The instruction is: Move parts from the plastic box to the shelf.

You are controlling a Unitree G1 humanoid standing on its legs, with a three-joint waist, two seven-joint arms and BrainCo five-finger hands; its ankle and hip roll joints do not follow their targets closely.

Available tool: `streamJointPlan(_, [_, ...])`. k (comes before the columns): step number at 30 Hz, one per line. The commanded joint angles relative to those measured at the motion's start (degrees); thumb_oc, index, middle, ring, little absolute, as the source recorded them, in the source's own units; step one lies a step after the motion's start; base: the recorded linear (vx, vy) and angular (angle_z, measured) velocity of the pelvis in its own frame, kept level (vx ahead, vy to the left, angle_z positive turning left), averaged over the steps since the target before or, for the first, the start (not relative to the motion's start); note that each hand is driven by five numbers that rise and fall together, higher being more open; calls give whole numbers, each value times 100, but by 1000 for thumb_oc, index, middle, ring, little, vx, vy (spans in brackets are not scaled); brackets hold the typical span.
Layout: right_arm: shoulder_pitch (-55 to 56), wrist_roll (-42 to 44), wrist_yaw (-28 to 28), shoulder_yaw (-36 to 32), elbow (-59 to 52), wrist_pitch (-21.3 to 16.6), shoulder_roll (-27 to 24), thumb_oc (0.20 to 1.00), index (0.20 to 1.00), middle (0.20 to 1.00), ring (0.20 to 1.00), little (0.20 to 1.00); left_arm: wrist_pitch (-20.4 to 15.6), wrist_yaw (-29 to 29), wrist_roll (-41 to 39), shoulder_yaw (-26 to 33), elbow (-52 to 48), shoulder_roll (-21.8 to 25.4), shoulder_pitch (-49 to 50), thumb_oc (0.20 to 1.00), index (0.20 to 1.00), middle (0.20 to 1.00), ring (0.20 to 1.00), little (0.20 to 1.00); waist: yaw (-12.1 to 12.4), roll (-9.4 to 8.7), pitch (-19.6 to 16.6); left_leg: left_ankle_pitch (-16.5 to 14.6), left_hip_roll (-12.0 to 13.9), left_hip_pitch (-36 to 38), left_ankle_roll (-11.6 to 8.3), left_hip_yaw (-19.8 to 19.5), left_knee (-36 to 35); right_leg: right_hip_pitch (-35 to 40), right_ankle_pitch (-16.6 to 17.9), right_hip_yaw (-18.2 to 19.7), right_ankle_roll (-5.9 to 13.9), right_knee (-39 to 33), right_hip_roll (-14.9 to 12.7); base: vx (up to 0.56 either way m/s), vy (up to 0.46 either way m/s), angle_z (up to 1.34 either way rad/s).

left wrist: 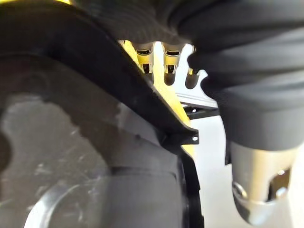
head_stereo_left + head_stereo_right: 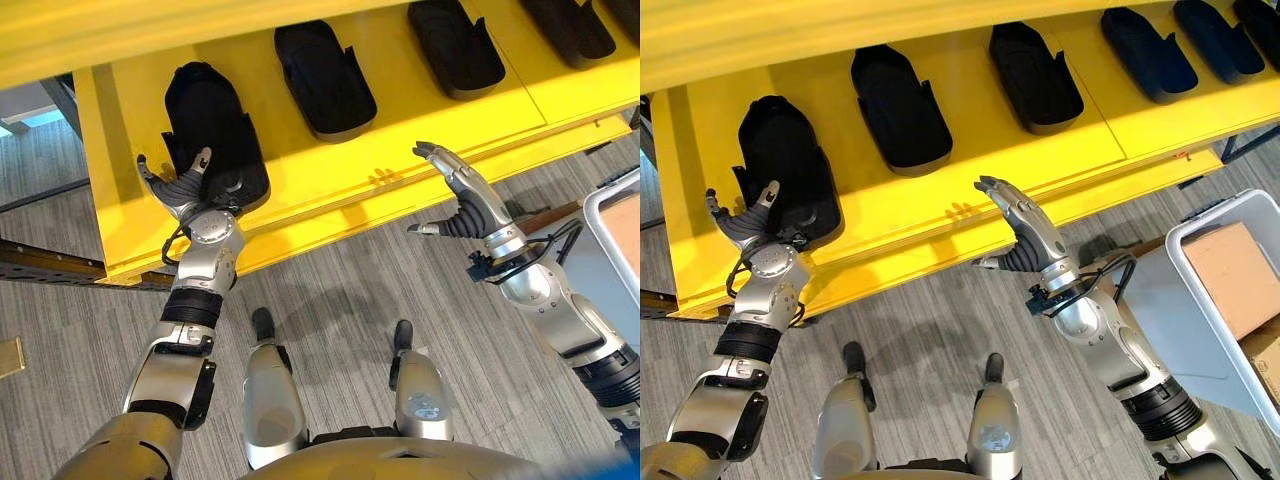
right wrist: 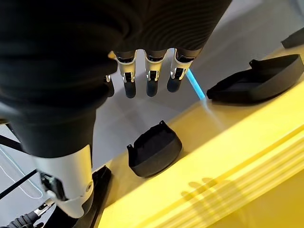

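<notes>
Across the upper part of the left eye view runs the yellow shelf (image 2: 330,190), carrying a row of black moulded parts. At the upper left of that frame the leftmost part (image 2: 213,130) rests on the shelf surface near the front edge, and the left hand (image 2: 180,185) is at its near end, thumb and fingers raised against the part's rim (the left wrist view shows the part's dark wall directly against the hand, with the fingers extended past it rather than wrapped round it). Next along, toward the upper centre, lies a second part (image 2: 322,80), then a third part (image 2: 455,45), each apart from its neighbours; further parts continue to the upper right corner. At the centre right of the frame the right hand (image 2: 462,195) hangs in front of the shelf edge, fingers straight and spread, thumb out to the side, holding nothing. At the right edge of the right eye view stands the plastic box (image 2: 1200,300), pale grey, on the floor beside the shelf, with a cardboard piece (image 2: 1240,275) inside it.
</notes>
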Motion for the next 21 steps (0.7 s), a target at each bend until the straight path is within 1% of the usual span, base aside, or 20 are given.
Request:
streamJointPlan(1, [-128, -51, -337, -8, -151, -231, 183, 1000, 1000, 1000, 1000, 1000, -463, 265, 461, 66, -241, 94, -184, 1000, 1000, 1000, 1000, 1000, -80, 23, -36, -429, -394, 605, 323, 375, -25, -176, -101, -2, -479, 329, 585, 0, 0, 0])
streamJointPlan(2, [-123, -52, -347, -13, -153, -239, 182, 1000, 1000, 1000, 1000, 1000, -517, 296, 507, 79, -247, 114, -198, 1000, 1000, 1000, 1000, 1000, -82, 24, -37, -428, -399, 612, 325, 373, -32, -169, -99, -3, -479, 325, 584, 0, 0, 0])
streamJointPlan(4, [-94, -46, -410, -34, -185, -270, 159, 1000, 1000, 1000, 1000, 1000, -757, 693, 953, 139, -410, 245, -258, 1000, 1000, 1000, 1000, 1000, -90, 41, -54, -469, -411, 668, 318, 371, -52, -122, -150, -7, -473, 332, 574, 0, 0, 0])
streamJointPlan(5, [-95, -42, -415, -38, -188, -276, 158, 1000, 1000, 1000, 1000, 1000, -790, 787, 1024, 151, -438, 263, -263, 1000, 1000, 1000, 1000, 1000, -86, 45, -66, -427, -413, 661, 323, 375, -87, -133, -112, -6, -482, 302, 580, 0, 0, 0])
streamJointPlan(7, [-26, -59, -429, -38, -201, -286, 171, 1000, 1000, 1000, 1000, 1000, -796, 972, 1246, 242, -648, 364, -216, 1000, 1000, 1000, 1000, 1000, -64, 69, -99, -423, -428, 686, 325, 363, -120, -101, -119, -15, -487, 278, 576, 0, 0, 0])
streamJointPlan(9, [50, -93, -440, -29, -225, -296, 182, 1000, 1000, 1000, 1000, 1000, -706, 1209, 1476, 304, -831, 439, -164, 1000, 1000, 1000, 1000, 1000, -50, 99, -127, -412, -444, 709, 322, 349, -160, -75, -129, -27, -496, 260, 570, 0, 0, 0])
streamJointPlan(12, [115, -119, -471, -12, -285, -277, 217, 1000, 1000, 1000, 1000, 1000, -760, 1285, 1692, 400, -972, 511, -98, 1000, 1000, 1000, 1000, 1000, -41, 130, -168, -400, -452, 747, 320, 340, -219, -52, -148, -32, -496, 248, 562, 0, 0, 0])
streamJointPlan(13, [193, -167, -495, -26, -358, -258, 226, 1000, 1000, 1000, 1000, 1000, -825, 1341, 1898, 465, -1156, 625, -59, 1000, 1000, 1000, 1000, 1000, -34, 157, -203, -392, -465, 790, 325, 338, -284, -21, -157, -35, -492, 222, 561, -12, -46, 1])
streamJointPlan(17, [392, -312, -610, -35, -480, -196, 310, 1000, 1000, 1000, 1000, 1000, -838, 811, 1875, 455, -1772, 643, 251, 1000, 1000, 1000, 1000, 1000, 18, 222, -295, -351, -506, 914, 338, 300, -481, 104, -168, -70, -475, 113, 566, -8, -54, 0])
streamJointPlan(19, [558, -405, -640, -90, -574, -193, 369, 1000, 1000, 1000, 1000, 1000, -786, 302, 1657, 384, -2283, 531, 569, 1000, 1000, 1000, 1000, 1000, 64, 263, -348, -312, -529, 997, 344, 260, -608, 202, -175, -103, -462, 42, 563, -4, -68, 0])
streamJointPlan(20, [588, -416, -641, -107, -595, -188, 383, 1000, 1000, 1000, 1000, 1000, -752, 162, 1662, 359, -2416, 499, 657, 1000, 1000, 1000, 1000, 1000, 80, 273, -359, -305, -533, 1016, 345, 247, -637, 224, -176, -113, -458, 27, 563, 0, -73, 1])
streamJointPlan(21, [640, -446, -633, -144, -638, -170, 414, 1000, 1000, 1000, 1000, 1000, -635, -82, 1678, 297, -2684, 453, 835, 1000, 1000, 1000, 1000, 1000, 109, 289, -385, -286, -539, 1054, 348, 222, -696, 265, -175, -135, -447, 3, 563, 5, -78, 6])
